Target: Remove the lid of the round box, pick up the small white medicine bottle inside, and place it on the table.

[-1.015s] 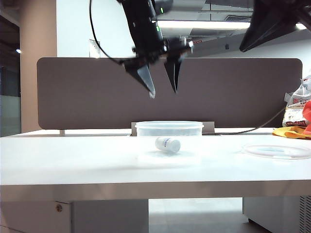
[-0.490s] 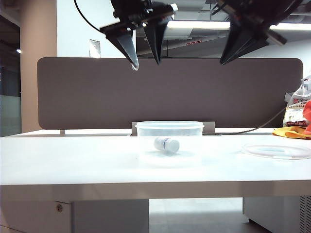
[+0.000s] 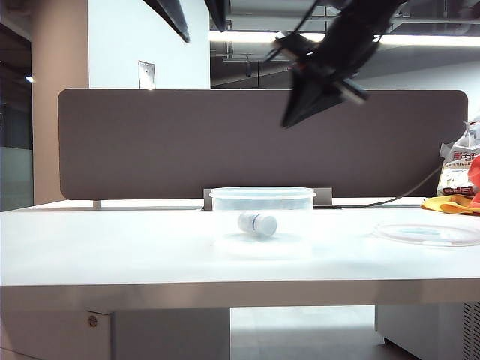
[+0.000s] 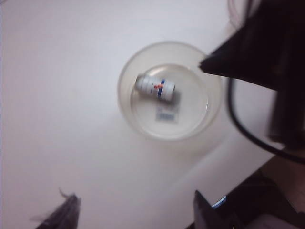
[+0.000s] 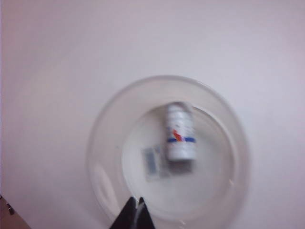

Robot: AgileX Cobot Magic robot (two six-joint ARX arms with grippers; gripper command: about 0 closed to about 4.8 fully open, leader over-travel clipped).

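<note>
The open round box (image 3: pixel 261 197) stands mid-table with the small white medicine bottle (image 3: pixel 257 223) lying on its side inside. In the wrist views the box (image 4: pixel 169 90) (image 5: pixel 167 148) and bottle (image 4: pixel 155 87) (image 5: pixel 180 133) show from above. The lid (image 3: pixel 429 234) lies flat on the table (image 3: pixel 112 247) at the right. My left gripper (image 3: pixel 205 34) (image 4: pixel 136 210) hangs open and empty, high above and left of the box. My right gripper (image 3: pixel 287 122) (image 5: pixel 137 202) is shut and empty, pointing down well above the box's right side.
A dark divider panel (image 3: pixel 150 142) backs the table. A plastic bag and orange item (image 3: pixel 459 184) sit at the far right, with a cable running behind the box. My right arm (image 4: pixel 257 52) crosses the left wrist view beside the box.
My left gripper has risen and drifted left until only its fingers show at the top edge. My right gripper has swung down and left to above the box. The bottle has not moved.
</note>
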